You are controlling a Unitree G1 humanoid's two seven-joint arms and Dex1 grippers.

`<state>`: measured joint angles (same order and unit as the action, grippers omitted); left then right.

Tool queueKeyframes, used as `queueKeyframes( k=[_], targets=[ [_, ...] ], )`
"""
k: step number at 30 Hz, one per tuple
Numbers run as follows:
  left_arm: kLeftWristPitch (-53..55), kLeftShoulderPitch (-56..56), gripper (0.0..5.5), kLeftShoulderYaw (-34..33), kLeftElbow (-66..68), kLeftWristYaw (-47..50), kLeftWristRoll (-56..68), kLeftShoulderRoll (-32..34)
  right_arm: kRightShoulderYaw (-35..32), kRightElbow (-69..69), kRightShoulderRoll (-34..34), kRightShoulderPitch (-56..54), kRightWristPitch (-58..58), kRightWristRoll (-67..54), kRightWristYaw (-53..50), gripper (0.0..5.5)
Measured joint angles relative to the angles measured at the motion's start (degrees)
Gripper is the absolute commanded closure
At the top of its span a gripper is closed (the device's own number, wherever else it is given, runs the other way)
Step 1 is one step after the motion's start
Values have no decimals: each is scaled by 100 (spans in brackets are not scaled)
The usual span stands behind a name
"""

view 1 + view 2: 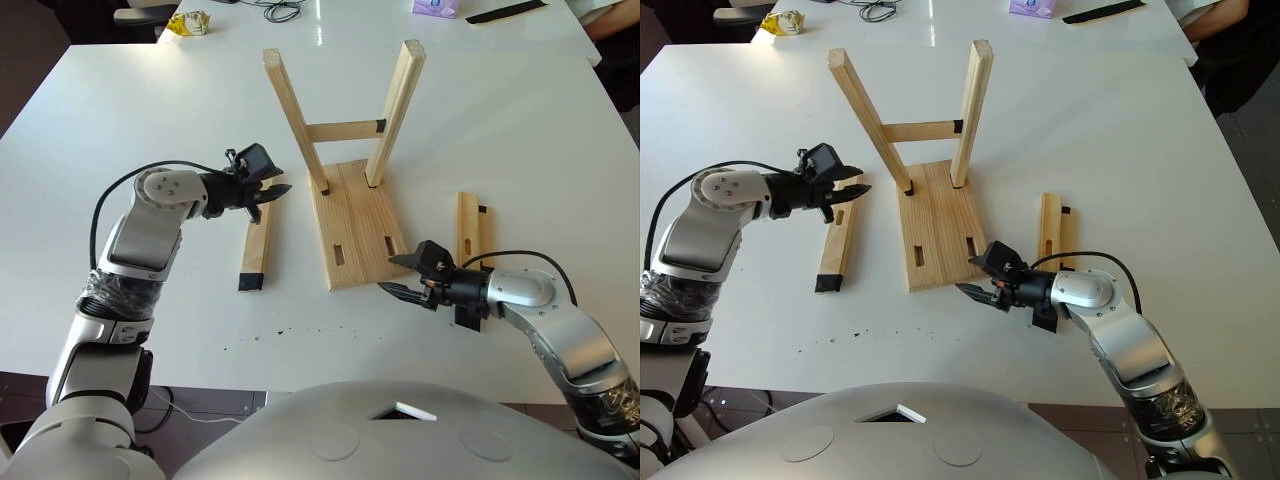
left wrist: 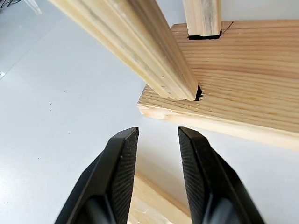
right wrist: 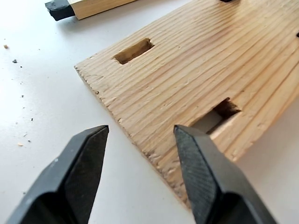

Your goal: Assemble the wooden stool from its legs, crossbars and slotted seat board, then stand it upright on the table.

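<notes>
White table point(image 1: 120, 120) | one seat board point(image 1: 360, 235) | two legs point(image 1: 295, 115) slotted (one crossbar point(image 1: 345, 130))

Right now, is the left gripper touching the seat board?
Apart. The left wrist view shows a strip of white table between the open left gripper and the seat board edge; the left eye view shows the same gap.

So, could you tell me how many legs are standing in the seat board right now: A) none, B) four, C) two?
C: two legs, joined by a crossbar, stand in the seat board; its two near slots are empty.
</notes>
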<state>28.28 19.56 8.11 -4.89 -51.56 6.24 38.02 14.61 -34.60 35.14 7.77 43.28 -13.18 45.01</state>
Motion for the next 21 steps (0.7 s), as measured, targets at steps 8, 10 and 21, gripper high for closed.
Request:
queueKeyframes(
  k=[8, 10, 21],
  targets=[
    [1602, 689, 393, -1574, -55, 425, 1756, -511, -401, 215, 6, -543, 168, -220, -159, 291],
    [1964, 939, 393, -2022, -188, 555, 2308, -601, -441, 327, 18, -596, 163, -232, -195, 291],
    [2444, 2480, 299, -2441, 60, 1235, 3311, -766, -368, 662, 28, -855, -64, -234, -228, 293]
  ],
)
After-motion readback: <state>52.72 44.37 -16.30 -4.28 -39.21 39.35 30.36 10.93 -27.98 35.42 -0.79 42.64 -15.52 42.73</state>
